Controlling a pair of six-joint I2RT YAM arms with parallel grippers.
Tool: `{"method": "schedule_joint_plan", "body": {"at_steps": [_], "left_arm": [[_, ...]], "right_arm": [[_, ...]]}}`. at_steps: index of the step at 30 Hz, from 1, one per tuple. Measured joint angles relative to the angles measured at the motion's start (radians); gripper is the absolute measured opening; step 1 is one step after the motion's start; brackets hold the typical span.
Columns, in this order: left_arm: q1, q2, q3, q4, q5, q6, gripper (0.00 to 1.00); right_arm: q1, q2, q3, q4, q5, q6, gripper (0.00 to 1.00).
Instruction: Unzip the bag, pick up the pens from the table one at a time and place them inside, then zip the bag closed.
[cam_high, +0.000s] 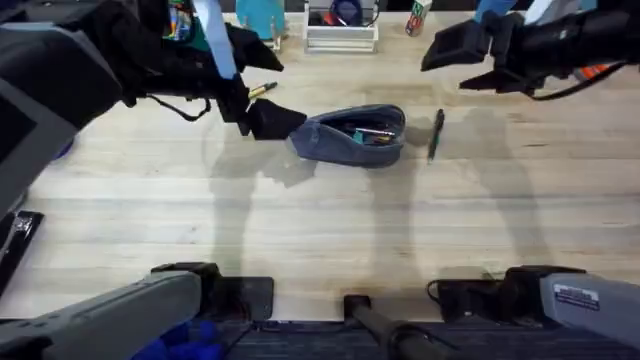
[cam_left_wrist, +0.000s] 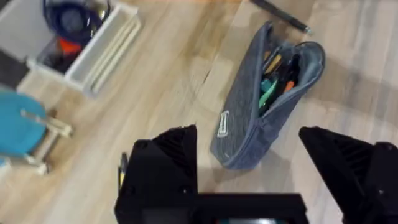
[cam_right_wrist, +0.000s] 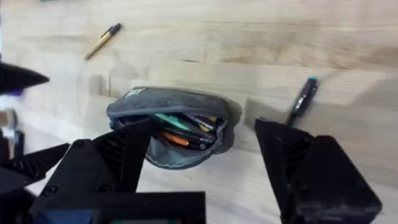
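Looming dark under the overhead camera, the left arm reaches in over the butcher-block table (cam_high: 300, 230); its gripper (cam_left_wrist: 249, 155) hangs spread wide with nothing held, just beside the end of the grey-blue pouch (cam_high: 350, 133). Unzipped, the pouch gapes mid-table with coloured pens inside. The yellow pen (cam_high: 262, 90) lies behind the left gripper, the dark pen (cam_high: 435, 134) just right of the pouch. The right gripper (cam_right_wrist: 202, 155) hovers above, parted and empty. A white tray (cam_high: 341, 30) sits at the far edge; bare planks stretch toward the near edge.
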Motion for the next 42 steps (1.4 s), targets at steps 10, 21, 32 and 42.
{"method": "schedule_joint_plan", "body": {"at_steps": [10, 21, 32, 42], "left_arm": [[0.000, 0.000, 0.110, -0.037, -0.112, -0.161, 0.993], [0.000, 0.000, 0.125, -0.048, -0.147, -0.180, 0.993], [0.000, 0.000, 0.125, -0.048, -0.149, -0.182, 0.992], [0.000, 0.000, 0.125, -0.048, -0.150, -0.182, 0.993]], "right_arm": [[0.083, 0.000, 0.130, -0.183, 0.321, 0.118, 0.996], [0.169, 0.000, 0.151, -0.304, 0.592, 0.374, 0.996], [0.182, 0.000, 0.151, -0.304, 0.628, 0.447, 0.996], [0.182, 0.082, 0.151, -0.315, 0.625, 0.455, 0.996]]}}
